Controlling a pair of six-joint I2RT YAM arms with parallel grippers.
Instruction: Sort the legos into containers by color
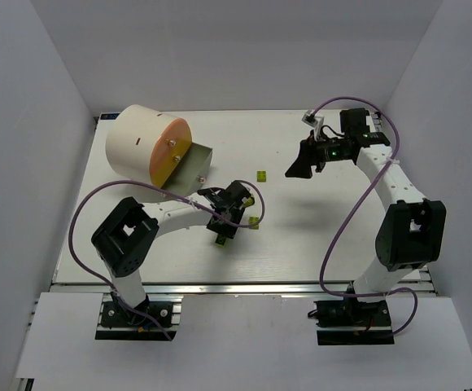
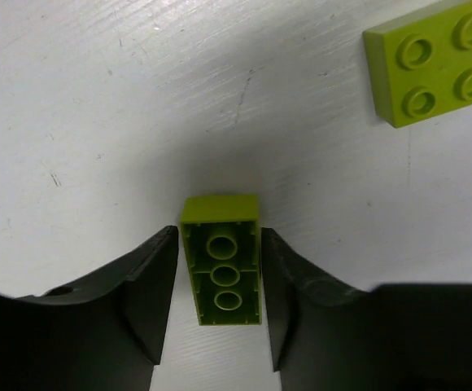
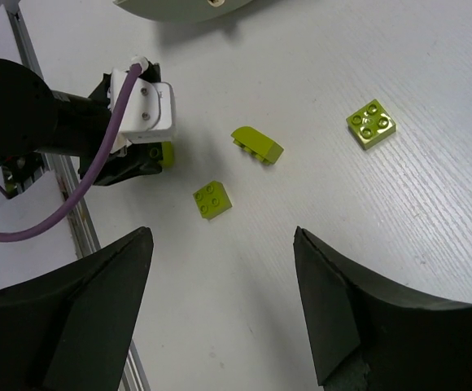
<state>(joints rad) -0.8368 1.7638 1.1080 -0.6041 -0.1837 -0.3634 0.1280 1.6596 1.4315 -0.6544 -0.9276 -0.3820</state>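
**Four yellow-green bricks not yet sorted, one between the left fingers**

Progress, as a judgement: the sort looks unfinished. Only yellow-green legos show on the table (image 1: 317, 244), and no cyan or dark green ones are in sight. Whether those sit in the orange tray (image 1: 197, 163) of the cream drum (image 1: 138, 140) I cannot tell, as its inside is unclear.

The left gripper (image 2: 220, 244) is low at the table with a long brick (image 2: 220, 269) between its fingers. The jaws stand hard by its two long sides, and I cannot tell whether they already press it. The brick's long axis runs along the fingers, pointing out past the tips. Its hollow side, with three round tubes, faces back toward the wrist.

Ahead of those fingertips and off to the right lies a square four-stud brick (image 2: 431, 61), studs up. The right gripper (image 3: 221, 236) hangs above the table with jaws wide apart and nothing between them. Beyond its tips lie a sloped brick (image 3: 258, 145) and a flat square one (image 3: 371, 124), well apart
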